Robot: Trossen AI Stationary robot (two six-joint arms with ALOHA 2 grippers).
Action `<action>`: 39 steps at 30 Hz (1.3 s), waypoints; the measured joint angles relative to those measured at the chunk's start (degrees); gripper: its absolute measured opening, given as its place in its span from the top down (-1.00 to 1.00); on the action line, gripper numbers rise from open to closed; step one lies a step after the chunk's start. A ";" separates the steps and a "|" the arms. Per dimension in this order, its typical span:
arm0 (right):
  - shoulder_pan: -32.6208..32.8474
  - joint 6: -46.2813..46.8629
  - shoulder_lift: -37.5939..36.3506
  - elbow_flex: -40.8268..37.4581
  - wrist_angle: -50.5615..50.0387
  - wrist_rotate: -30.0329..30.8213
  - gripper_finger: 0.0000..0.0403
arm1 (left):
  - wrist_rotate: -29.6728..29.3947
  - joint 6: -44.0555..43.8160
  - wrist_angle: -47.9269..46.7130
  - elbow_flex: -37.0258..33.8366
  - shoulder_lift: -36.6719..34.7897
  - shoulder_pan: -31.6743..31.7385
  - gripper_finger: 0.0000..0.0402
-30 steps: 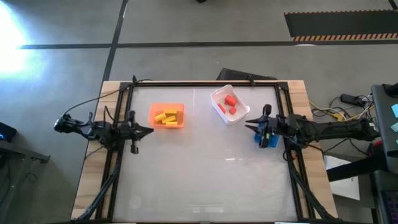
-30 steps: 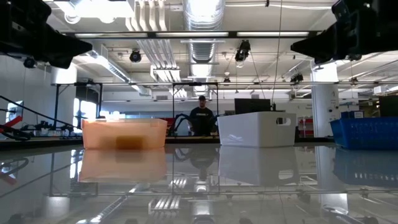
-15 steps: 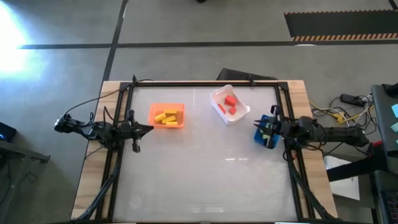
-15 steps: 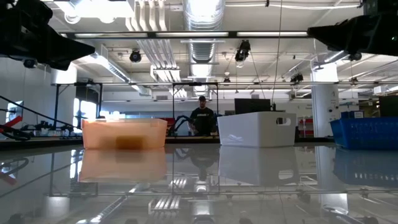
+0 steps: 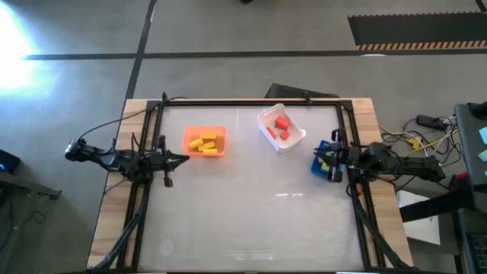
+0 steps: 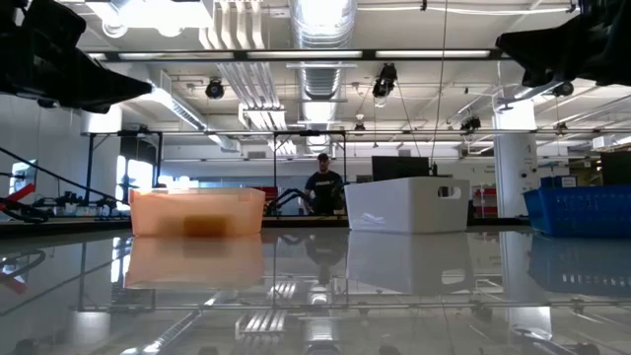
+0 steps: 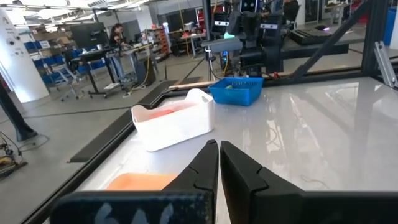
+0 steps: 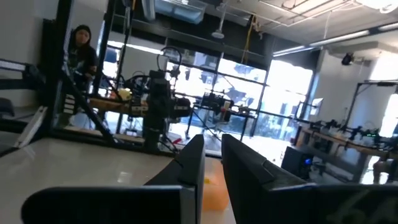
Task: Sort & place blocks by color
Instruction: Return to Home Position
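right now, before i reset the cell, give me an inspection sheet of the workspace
surface: glossy white table, no loose blocks on it
job's things: yellow blocks in the orange bin; red blocks in the white bin; a light green block shows in the blue bin
clutter: nothing seen
grippers: left gripper shut, empty, beside the orange bin; right gripper slightly open, empty, at the blue bin
cables: loose leads on the floor right of the table
surroundings: a person stands beyond the table; striped floor mat
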 joint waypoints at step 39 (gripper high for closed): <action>0.00 5.53 1.98 0.11 -0.70 -0.29 0.79 | 0.04 0.00 0.02 -0.02 5.48 0.00 0.99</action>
